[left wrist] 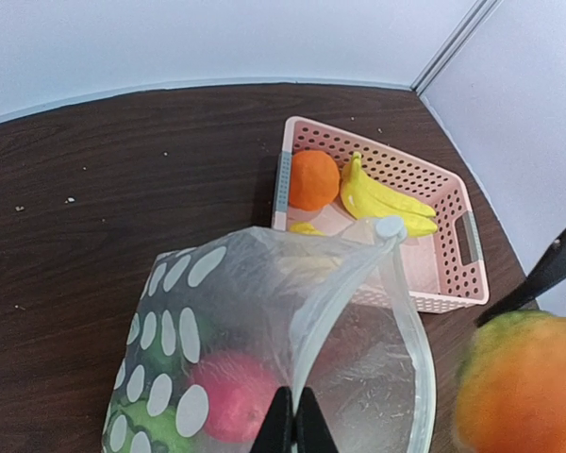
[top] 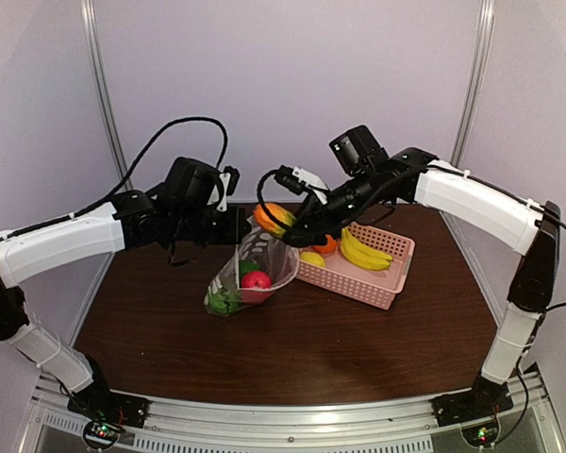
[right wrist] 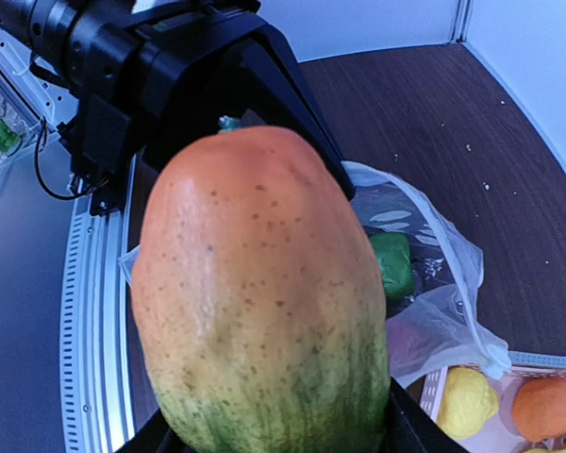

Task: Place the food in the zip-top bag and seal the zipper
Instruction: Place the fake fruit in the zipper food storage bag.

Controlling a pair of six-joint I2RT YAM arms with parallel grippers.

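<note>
Enclosure: plain white walls [top: 283,75] on three sides. Surface: dark brown wood-grain table [top: 358,349], matte, with a few pale specks.

Left arm [top: 66,241]: reaches in low from the side opposite the pink basket [top: 377,274], forearm nearly level. Left gripper [left wrist: 292,429]: fingers pinched together on the mouth edge of the zip-top bag [top: 255,274], holding it up and open.

Right arm [top: 472,203]: elbow high, forearm sloping down across the basket's far rim. Right gripper [top: 285,225]: clamped on an orange-green fruit [right wrist: 264,302], smooth, speckled and oval, held above the bag mouth, off the basket's left end.

Basket: rigid perforated plastic, rectangular. Inside it are the yellow bananas [left wrist: 382,198], an orange ball [left wrist: 313,179] and a yellow lemon [right wrist: 464,401].

Bag: clear soft film with white dots, just beside the basket's left end, bottom resting on the table. Inside it are a red apple [top: 257,279] and green vegetables [top: 224,302].

Zipper [left wrist: 344,283]: whitish strip, unsealed, with its white slider tab [left wrist: 391,226] at the end nearest the basket.
</note>
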